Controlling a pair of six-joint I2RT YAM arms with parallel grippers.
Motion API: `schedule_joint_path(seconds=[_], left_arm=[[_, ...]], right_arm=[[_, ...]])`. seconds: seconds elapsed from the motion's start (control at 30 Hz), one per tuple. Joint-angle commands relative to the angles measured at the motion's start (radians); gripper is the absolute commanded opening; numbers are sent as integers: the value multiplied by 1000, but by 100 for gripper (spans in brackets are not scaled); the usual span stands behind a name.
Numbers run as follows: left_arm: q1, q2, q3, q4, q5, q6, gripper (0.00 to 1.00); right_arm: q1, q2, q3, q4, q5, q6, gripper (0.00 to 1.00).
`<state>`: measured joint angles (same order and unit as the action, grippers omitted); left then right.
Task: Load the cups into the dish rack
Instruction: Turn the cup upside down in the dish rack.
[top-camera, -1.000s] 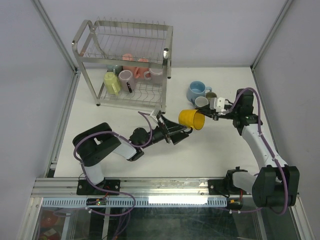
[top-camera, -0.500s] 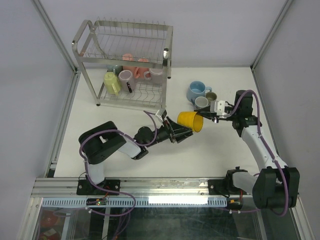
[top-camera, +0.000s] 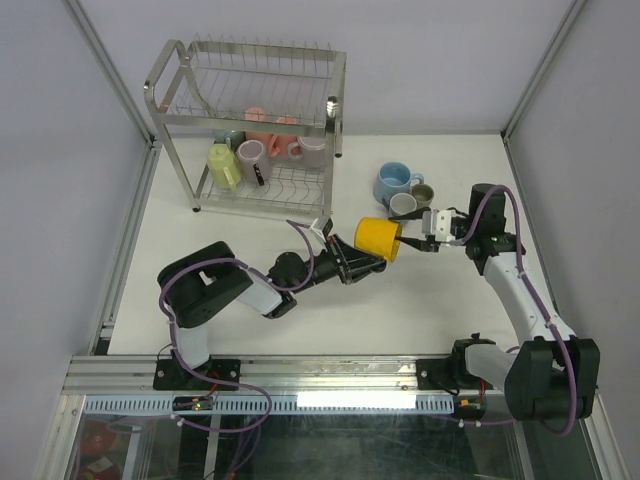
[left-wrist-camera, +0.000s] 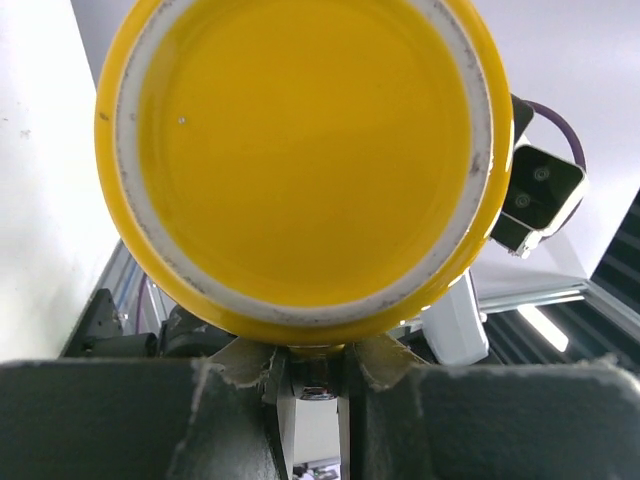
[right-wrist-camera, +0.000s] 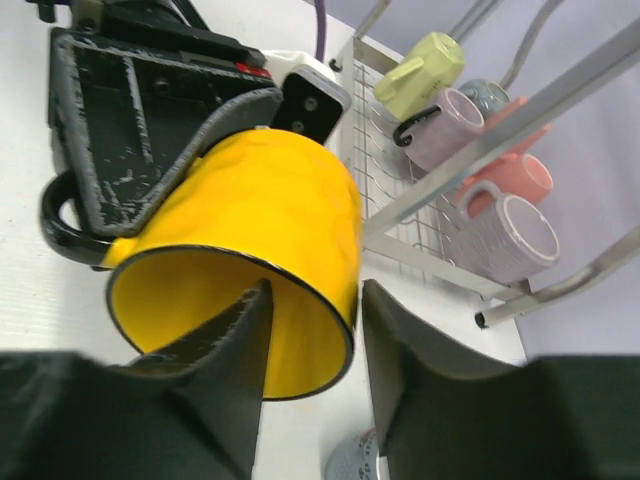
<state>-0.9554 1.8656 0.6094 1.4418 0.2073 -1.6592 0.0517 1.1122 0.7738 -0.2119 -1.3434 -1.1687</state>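
Top external view puts the job a little past halfway, by my count: at least five mugs (top-camera: 250, 160) lie on the lower shelf of the rack (top-camera: 160, 85), among them pale green, lilac, salmon and mauve ones, and the upper shelf looks bare. Three more wait on the table (top-camera: 300, 320) to the right of the rack: a light blue mug (top-camera: 393, 184), a grey mug (top-camera: 404, 205) and an olive mug (top-camera: 423, 192), bunched close together. A yellow mug (top-camera: 378, 237) hangs in the air off the rack's near right corner, between the two arms. It lies on its side, its long axis roughly level and running away from the rack's right end. Its mouth faces the right gripper (top-camera: 410, 240), and its base fills the left wrist view. The left gripper (top-camera: 365, 255) has its fingers drawn narrow at the mug's side, near the dark handle, though the exact contact is hidden. On the right wrist view the right arm's fingers (right-wrist-camera: 420, 390) sit apart, one inside the mouth and one outside the wall, not pinched onto it. So four mugs are left to load, this one in mid hand-over.
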Motion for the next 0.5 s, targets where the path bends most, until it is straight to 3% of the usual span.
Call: schedule_joint_path(seconds=[0.0, 0.17, 0.47], left_arm=[[12, -62, -19, 304, -39, 100, 0], [34, -103, -101, 305, -66, 169, 0], [90, -172, -251, 304, -55, 294, 0]], right_arm=[[9, -28, 35, -198, -81, -172, 52], [-21, -28, 59, -319, -107, -263, 72], [-47, -25, 73, -332, -102, -209, 79]])
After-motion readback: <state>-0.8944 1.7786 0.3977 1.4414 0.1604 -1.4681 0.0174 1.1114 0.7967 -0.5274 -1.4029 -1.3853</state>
